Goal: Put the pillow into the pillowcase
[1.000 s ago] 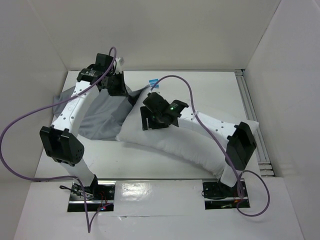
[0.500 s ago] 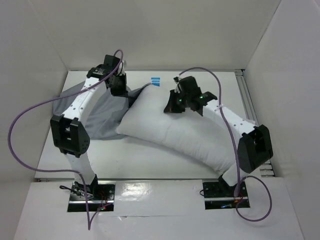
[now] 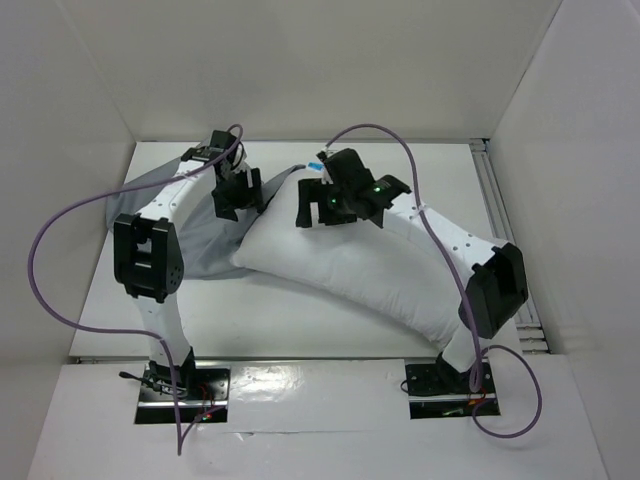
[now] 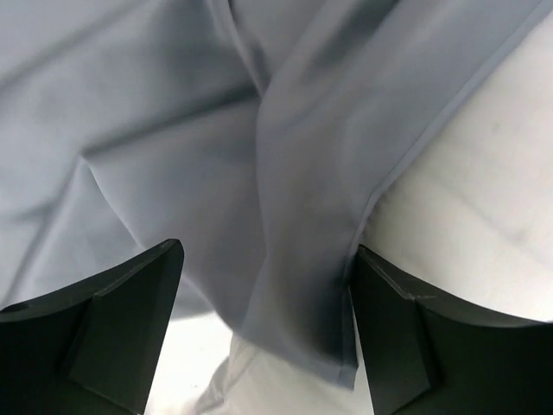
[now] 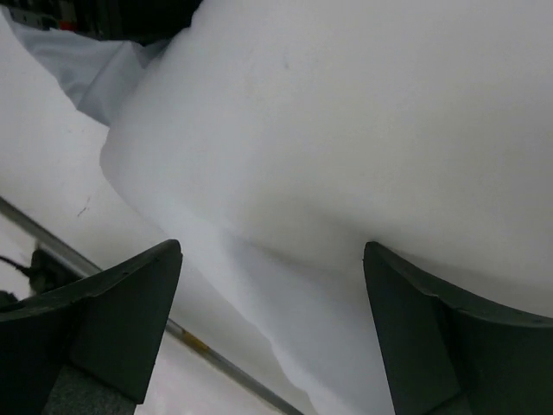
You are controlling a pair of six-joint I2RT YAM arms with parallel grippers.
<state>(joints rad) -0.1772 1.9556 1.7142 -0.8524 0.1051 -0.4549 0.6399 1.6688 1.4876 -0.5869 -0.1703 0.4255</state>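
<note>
One pillowcase (image 3: 185,238) is lying crumpled on the left of the table (image 3: 300,330). The left gripper (image 3: 228,197), having dipped lower, is hovering over its hem with jaws spread. One pillow (image 3: 350,275) is lying alongside, touching it. The right gripper (image 3: 312,207), also released, has swung left to the pillow's far corner. A blue tag (image 3: 320,166) there is too small to read.

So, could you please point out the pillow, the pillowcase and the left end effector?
pillow (image 3: 350,268), top external view, on the middle of its white surface.
pillowcase (image 4: 155,130), left wrist view, on the wrinkled grey fabric.
left end effector (image 4: 266,255), left wrist view, midway between its two open fingertips.
</note>
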